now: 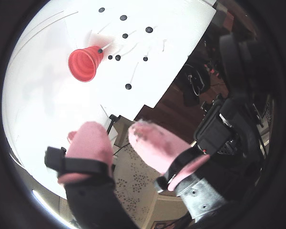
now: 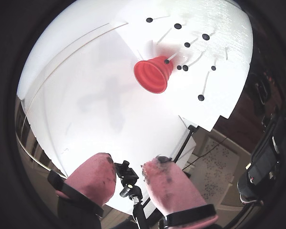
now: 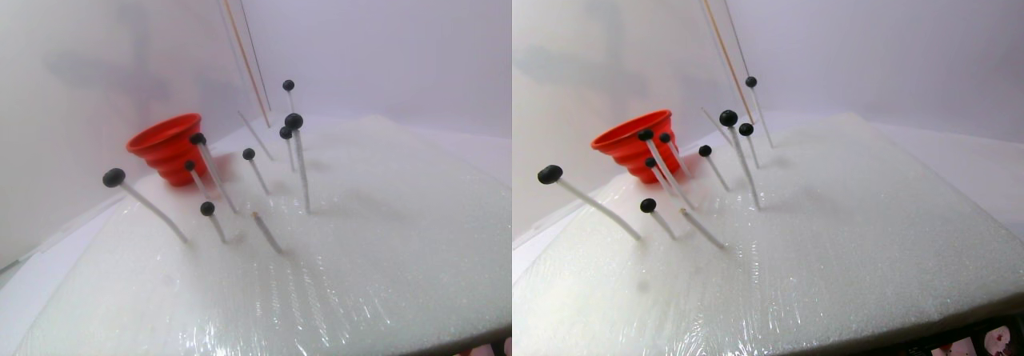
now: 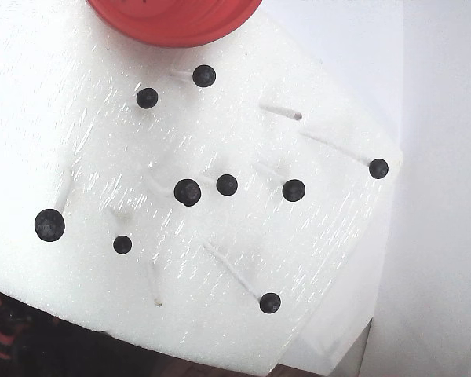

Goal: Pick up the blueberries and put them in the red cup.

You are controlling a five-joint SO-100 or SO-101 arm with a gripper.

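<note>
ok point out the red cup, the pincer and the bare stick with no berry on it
red cup [image 2: 154,75], a wrist view, on its ringed inside wall
pincer [image 2: 129,172], a wrist view, midway between the pink fingertips
bare stick [image 3: 267,233], stereo pair view, left half, mid-shaft

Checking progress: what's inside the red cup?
In both wrist views the red cup shows only red rings, no blueberries; its bottom is too small to be sure.

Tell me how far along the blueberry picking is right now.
Barely started, by the look of it. A couple of sticks in the white foam stand bare, so maybe two berries are already gone; the inside of the red cup isn't readable. The pincer is open, empty and well away from the foam. Nine blueberries still sit on their sticks, all left to pick.
</note>
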